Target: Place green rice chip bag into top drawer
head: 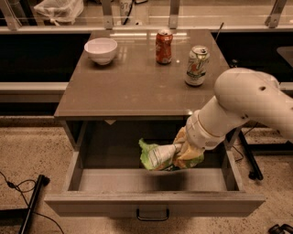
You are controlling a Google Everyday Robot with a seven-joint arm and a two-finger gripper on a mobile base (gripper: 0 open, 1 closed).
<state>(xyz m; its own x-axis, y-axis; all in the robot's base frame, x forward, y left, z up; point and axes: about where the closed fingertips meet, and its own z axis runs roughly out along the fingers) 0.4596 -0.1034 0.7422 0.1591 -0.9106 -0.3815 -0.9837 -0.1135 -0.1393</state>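
Tool [182, 153] is clamping the green chip bag [154, 157], hanging it over the open top drawer [114, 180]. I am judging it best to lower it well clear of the surface [137, 82] edge before releasing.

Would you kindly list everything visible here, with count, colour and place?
green rice chip bag: one, light green, held over the open drawer.
top drawer: one, grey-brown, open under the tabletop.
table: one, brown, centre.
bowl: one, white, tabletop back left.
red soda can: one, tabletop back.
green-and-white soda can: one, tabletop right.
plastic bag: one, white, top left.
cable: one, black, floor left.
arm: one, white, from the right.
gripper: one, yellowish, shut on the bag over the drawer.
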